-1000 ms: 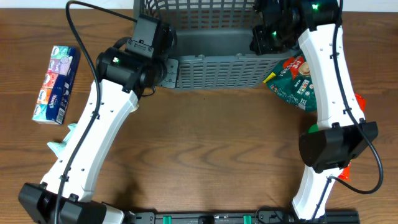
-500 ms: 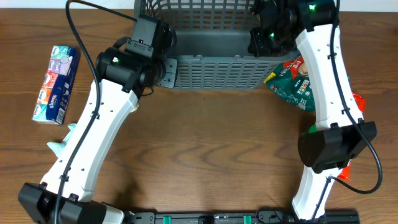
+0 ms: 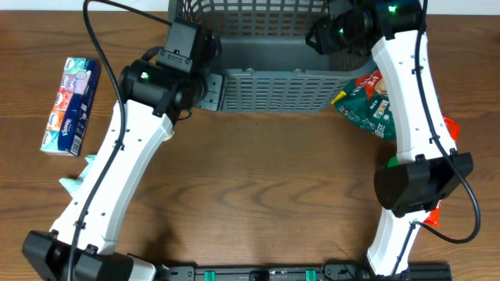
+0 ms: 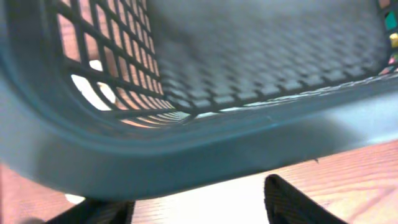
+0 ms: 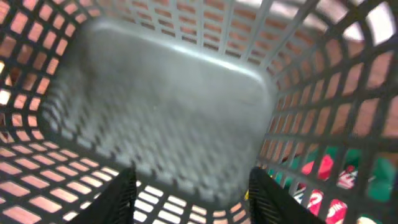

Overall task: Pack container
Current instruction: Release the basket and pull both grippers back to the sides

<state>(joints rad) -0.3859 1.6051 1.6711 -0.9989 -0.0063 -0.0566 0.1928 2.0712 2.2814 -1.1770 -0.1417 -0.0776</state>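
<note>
basket [image 3: 266,90] sits at the far edge of the table [image 3: 258,179], about mid-width, its back part cut off in the overhead view. left gripper [image 4: 196,194] is at the near left corner, fingers spread apart right by the rim, nothing between them. right gripper [image 5: 193,177] is at the near right corner, looking into the basket, fingers parted, holding nothing. green snack bag [image 3: 367,101] lies just beside the basket's right wall, partly under the right arm. tissue pack [image 3: 70,105] is near the left edge.

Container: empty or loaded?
Empty, as far as visible: the container floor is bare in overhead and right wrist views. The green packet lies outside, beside it.
</note>
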